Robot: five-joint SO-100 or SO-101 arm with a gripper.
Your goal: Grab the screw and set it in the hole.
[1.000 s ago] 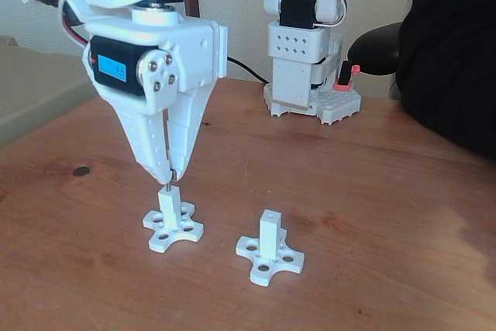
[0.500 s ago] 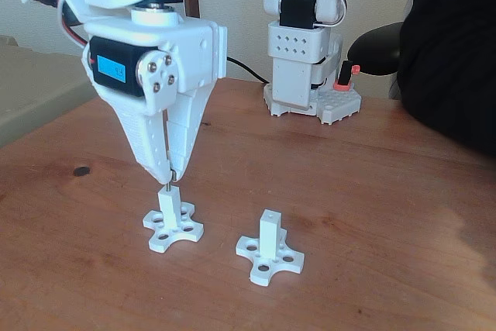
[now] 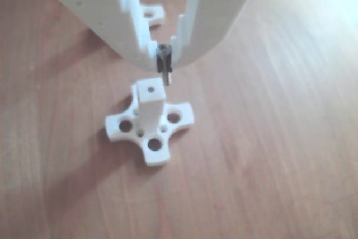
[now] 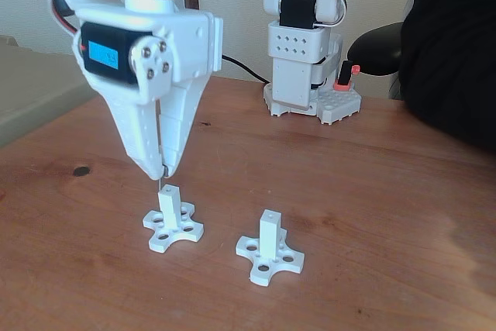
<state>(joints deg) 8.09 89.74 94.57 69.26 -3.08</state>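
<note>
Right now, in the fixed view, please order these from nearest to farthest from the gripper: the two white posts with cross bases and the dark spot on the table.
From the gripper:
1. Left white post, directly below its tips.
2. Dark spot, to its left on the table.
3. Right white post, lower right.

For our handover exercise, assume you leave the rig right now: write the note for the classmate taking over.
Hand: shut on the screw, held upright, tip down.
Screw: just above the near-left white post, tip close to the hole but off to one side in the other view; not inserted.
Second post stands free, to the right in the fixed view.
Done: screw gripped and just lifted out of the left post.
Left: carry the screw to the second post, line up the tip, lower it in, release.
</note>
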